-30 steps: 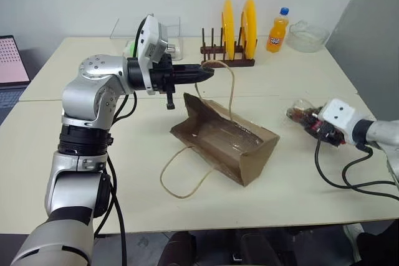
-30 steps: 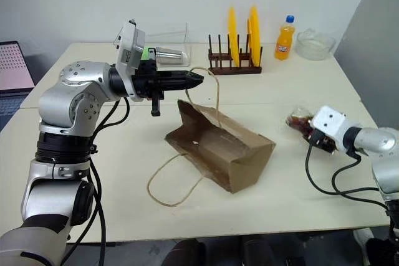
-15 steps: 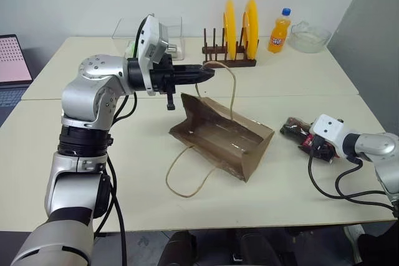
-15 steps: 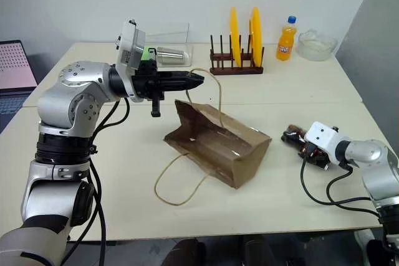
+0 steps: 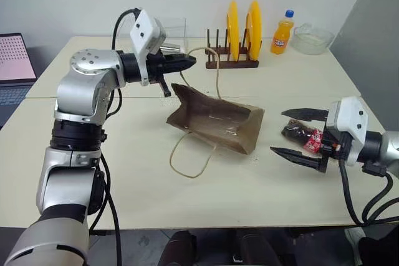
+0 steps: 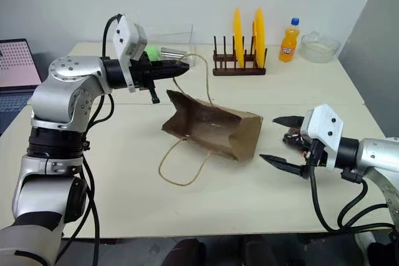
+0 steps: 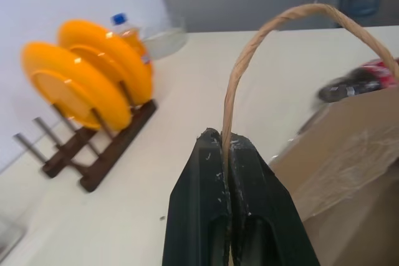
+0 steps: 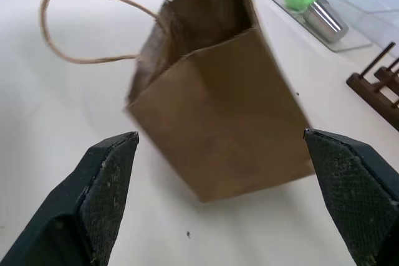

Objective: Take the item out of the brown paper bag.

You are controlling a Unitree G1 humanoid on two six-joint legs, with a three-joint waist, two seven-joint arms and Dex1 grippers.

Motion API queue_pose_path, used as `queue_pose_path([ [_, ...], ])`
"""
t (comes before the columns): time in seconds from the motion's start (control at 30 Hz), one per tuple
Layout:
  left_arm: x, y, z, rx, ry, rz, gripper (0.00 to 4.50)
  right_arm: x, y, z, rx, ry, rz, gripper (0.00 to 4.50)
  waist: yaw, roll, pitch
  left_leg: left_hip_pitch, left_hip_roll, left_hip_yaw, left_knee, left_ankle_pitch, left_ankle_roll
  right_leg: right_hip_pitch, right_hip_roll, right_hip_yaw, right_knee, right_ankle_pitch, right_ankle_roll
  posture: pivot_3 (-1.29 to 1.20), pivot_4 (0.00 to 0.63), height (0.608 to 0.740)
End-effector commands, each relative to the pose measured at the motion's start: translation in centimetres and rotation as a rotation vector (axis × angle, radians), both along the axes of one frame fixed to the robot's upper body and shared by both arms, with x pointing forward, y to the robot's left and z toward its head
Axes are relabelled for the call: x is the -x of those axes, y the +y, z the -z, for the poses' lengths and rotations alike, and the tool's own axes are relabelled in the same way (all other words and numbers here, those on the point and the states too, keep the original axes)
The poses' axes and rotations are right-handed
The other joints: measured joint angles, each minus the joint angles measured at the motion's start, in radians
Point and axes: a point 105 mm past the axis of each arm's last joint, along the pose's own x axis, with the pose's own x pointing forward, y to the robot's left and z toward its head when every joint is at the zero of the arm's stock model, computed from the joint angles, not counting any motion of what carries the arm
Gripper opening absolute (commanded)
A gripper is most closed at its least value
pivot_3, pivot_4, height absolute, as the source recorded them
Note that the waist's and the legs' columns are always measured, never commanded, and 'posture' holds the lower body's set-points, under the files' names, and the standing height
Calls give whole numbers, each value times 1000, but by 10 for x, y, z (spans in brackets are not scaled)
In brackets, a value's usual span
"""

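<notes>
Since a second earlier the right gripper (image 5: 298, 134) had let go of the item (image 5: 303, 134), lifted off it and spread its fingers wide, and the brown paper bag (image 5: 215, 123) had shifted a little to the left. At the left, the left gripper (image 5: 184, 61) was clamped shut on one cord handle (image 7: 262, 42), holding that loop up above the bag's far edge. The bag lay on its side at mid-table (image 5: 187, 197), its other handle lying loose on the near side. To its right, the red item rested on the table between the right gripper's open fingers.
</notes>
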Motion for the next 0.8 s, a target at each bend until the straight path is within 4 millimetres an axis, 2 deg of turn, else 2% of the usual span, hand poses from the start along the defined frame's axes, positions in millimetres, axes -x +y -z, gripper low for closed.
queue_pose_path([
  [0.03,-7,0,-11,-8,-46,-61,0,1,12,-11,-30,-52,-22,4461,0,0,0,0,0,0,0,0,0,0,0,0,0,0,0,0,150,740],
  [0.13,-14,0,-12,2,-51,-100,0,-6,17,-16,-28,-88,-3,4461,0,0,0,0,0,0,0,0,0,0,0,0,0,0,0,0,150,740],
  [0.23,-19,-2,-10,14,-40,-125,596,-14,15,-16,-27,-115,37,4500,2,0,0,-1,0,0,0,0,0,-1,0,0,0,0,0,0,150,740],
  [0.4,-29,1,-7,10,-54,-166,2092,-24,11,-19,-31,-160,85,4500,6,0,0,-1,0,0,0,0,0,-1,0,0,0,0,0,0,150,740],
  [0.6,-27,13,-26,78,-126,-181,3920,-25,10,-20,-43,-183,103,4500,7,0,0,-2,0,0,0,0,0,-2,0,0,1,0,0,0,150,740],
  [0.8,-11,48,-37,178,-170,-269,3920,-24,3,-20,-91,-217,160,4500,5,0,0,-2,0,0,-1,1,-1,-3,0,0,2,0,0,0,150,740],
])
